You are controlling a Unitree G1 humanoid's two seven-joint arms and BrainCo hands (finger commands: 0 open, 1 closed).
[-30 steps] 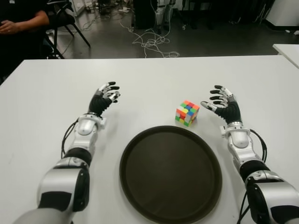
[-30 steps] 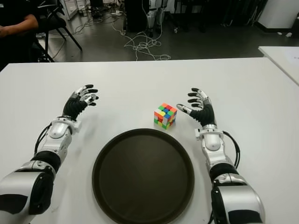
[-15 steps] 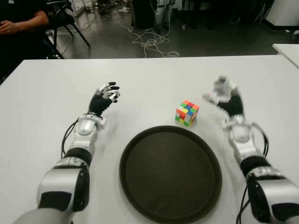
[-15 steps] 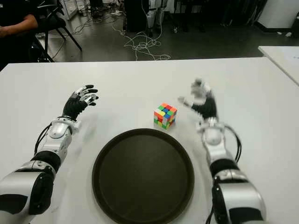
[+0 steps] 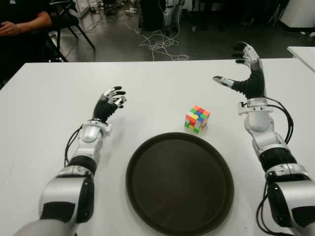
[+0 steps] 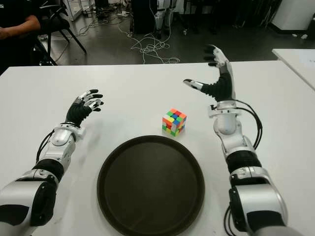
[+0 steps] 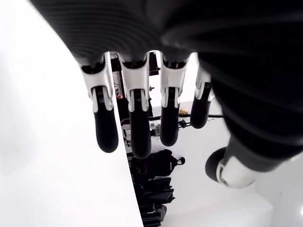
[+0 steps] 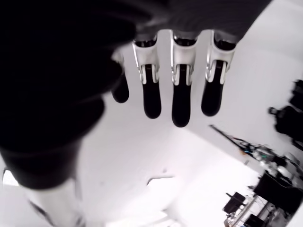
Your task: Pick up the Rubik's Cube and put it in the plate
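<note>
Now your right hand (image 5: pixel 246 73) is raised off the table (image 5: pixel 44 113), to the right of the Rubik's Cube (image 5: pixel 197 119) and a little beyond it, fingers spread wide with the thumb held out, holding nothing. The cube sits on the table just past the far rim of the plate (image 5: pixel 142 206), near it but apart, turned corner-on to you. Expect it to be light, rigid and smooth-faced, so it may slip or twist; pinch two opposite flat faces rather than the corners. There is bare table all around it, and the plate's rim looks low, so the carry across should be short. Your left hand (image 5: pixel 111 100) shows well to the left of the plate, fingers loosely extended and empty.
</note>
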